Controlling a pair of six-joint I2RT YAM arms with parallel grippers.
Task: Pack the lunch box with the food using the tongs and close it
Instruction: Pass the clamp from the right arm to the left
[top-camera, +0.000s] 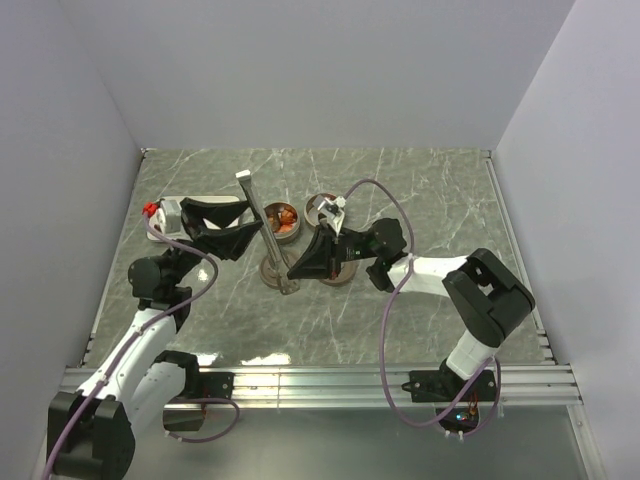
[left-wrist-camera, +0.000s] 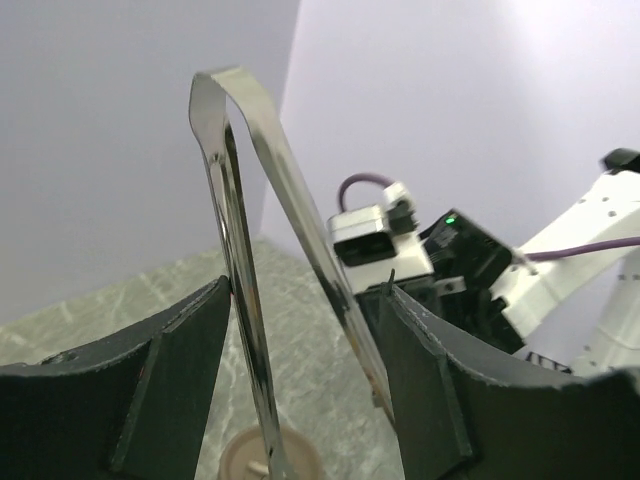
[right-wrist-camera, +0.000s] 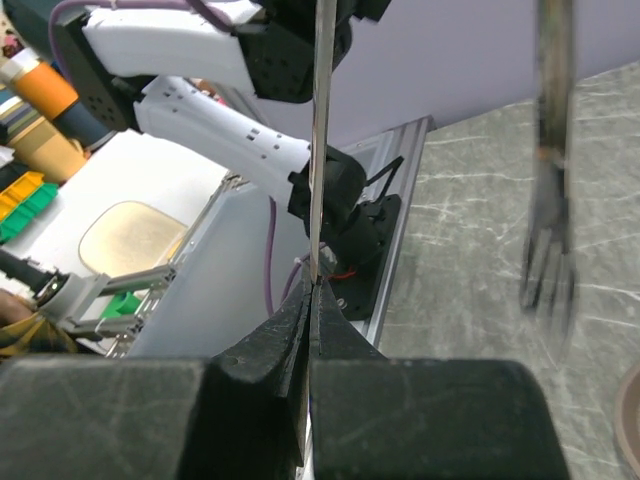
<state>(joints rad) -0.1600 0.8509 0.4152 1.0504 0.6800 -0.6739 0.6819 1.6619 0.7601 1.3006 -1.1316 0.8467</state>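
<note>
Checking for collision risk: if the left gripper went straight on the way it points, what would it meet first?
The tongs, standing between the fingers of the left gripper; just beyond them probably the right gripper, pinching one tong arm, though depth is unclear.

We record a grey marble-patterned table (top-camera: 430, 200) with white veining, silver tongs (top-camera: 262, 235), red-brown and orange food (top-camera: 286, 215) at the far middle, and purple cables (top-camera: 385, 330).

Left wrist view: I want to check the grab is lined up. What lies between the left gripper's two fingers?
In the left wrist view, both arms of the tongs pass between the fingers of the left gripper, whose jaws stand apart.
</note>
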